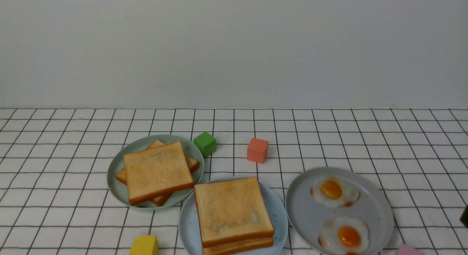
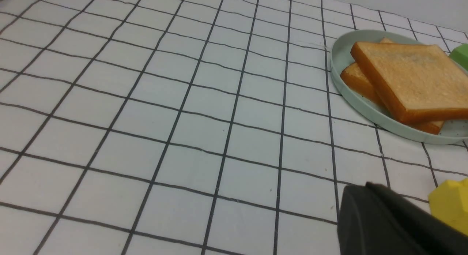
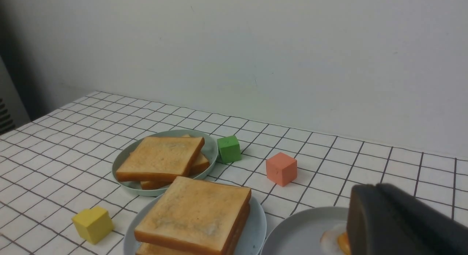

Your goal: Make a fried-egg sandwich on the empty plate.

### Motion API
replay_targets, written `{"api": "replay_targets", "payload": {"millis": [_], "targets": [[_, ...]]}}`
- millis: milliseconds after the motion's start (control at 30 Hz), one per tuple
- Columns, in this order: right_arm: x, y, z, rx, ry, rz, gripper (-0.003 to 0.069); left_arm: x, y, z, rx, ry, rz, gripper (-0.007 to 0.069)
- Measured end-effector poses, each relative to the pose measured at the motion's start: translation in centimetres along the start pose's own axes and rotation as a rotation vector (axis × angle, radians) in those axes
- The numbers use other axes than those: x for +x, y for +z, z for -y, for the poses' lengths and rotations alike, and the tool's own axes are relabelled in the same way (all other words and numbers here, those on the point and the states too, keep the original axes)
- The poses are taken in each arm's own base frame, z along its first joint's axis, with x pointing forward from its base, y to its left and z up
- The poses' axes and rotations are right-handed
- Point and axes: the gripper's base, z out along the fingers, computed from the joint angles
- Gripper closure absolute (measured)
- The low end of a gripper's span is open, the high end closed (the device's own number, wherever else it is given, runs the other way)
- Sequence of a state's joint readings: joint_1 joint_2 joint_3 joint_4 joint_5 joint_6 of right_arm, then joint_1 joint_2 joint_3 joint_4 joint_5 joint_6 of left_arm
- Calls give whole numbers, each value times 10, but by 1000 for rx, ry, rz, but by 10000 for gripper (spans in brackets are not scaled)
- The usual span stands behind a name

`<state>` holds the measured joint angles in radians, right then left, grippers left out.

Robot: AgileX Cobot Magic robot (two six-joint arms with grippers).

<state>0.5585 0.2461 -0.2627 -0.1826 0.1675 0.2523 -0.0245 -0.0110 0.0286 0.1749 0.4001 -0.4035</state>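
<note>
Clearly the left gripper hangs over bare bench cloth with its jaws shut on nothing. Whether the right gripper's jaws are parted cannot be told. Between the toast plate and egg plate, the sandwich sits on the blue plate.

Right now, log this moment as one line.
sandwich: stacked on blue plate | eggs: two on grey plate | pincers: left shut, whether right is parted cannot be told, both holding nothing

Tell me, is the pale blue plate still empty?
No. The blue plate holds two stacked toast slices; whether an egg lies between them cannot be told.
</note>
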Motion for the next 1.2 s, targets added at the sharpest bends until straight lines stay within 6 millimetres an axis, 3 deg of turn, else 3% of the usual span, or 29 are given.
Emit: {"api": "replay_targets", "payload": {"millis": [433,600,800,967,1200], "targets": [[1,0,0,1,-1,-3,613,0,0,0,0,1,0,628],[6,-4,11,143,-23,-39,604,0,0,0,0,3,1,627],[39,-16,22,335,40,-89,595,0,0,0,-1,4,1,625],[94,-20,31,456,86,-179,589,0,0,0,-1,5,1,620],[98,-22,32,495,96,-200,579,0,0,0,-3,4,4,617]]}}
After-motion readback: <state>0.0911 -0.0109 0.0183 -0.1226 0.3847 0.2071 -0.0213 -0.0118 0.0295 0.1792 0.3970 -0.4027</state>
